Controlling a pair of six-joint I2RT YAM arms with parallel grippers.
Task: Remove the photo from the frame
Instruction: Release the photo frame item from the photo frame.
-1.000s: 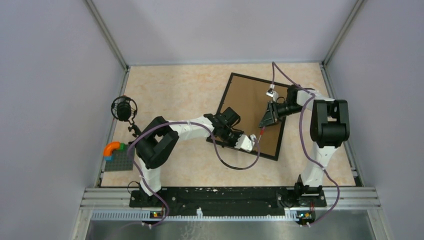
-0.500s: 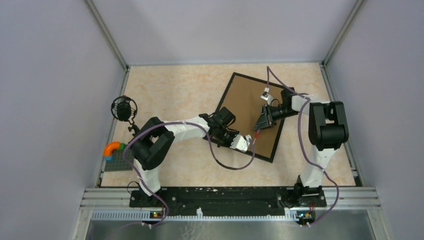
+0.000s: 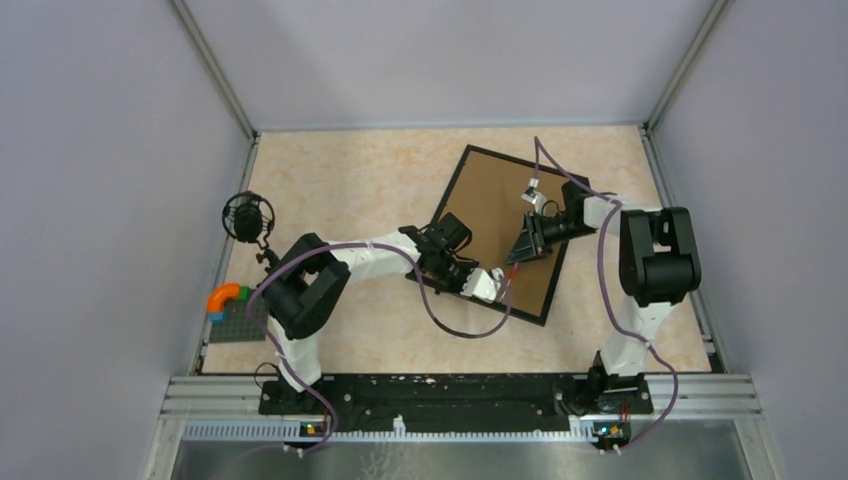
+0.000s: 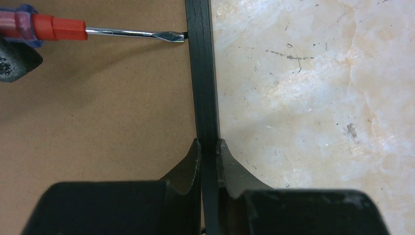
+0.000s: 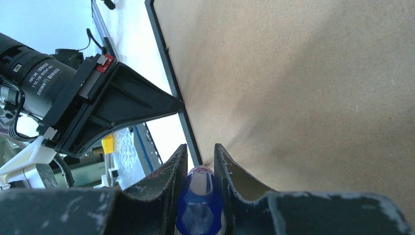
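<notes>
The frame (image 3: 490, 200) lies flat on the table (image 3: 340, 180), right of centre and toward the far side. It is turned at an angle with its brown back up. The left gripper (image 4: 208, 144) is pinched onto the frame's black rim along the near edge (one finger on the board side, the other on the table side). The right gripper (image 5: 200, 152) is clamped around a screwdriver (image 4: 98, 32) with a blue and red handle. Its flat tip touches the inner side of that same rim, near the left fingers.
</notes>
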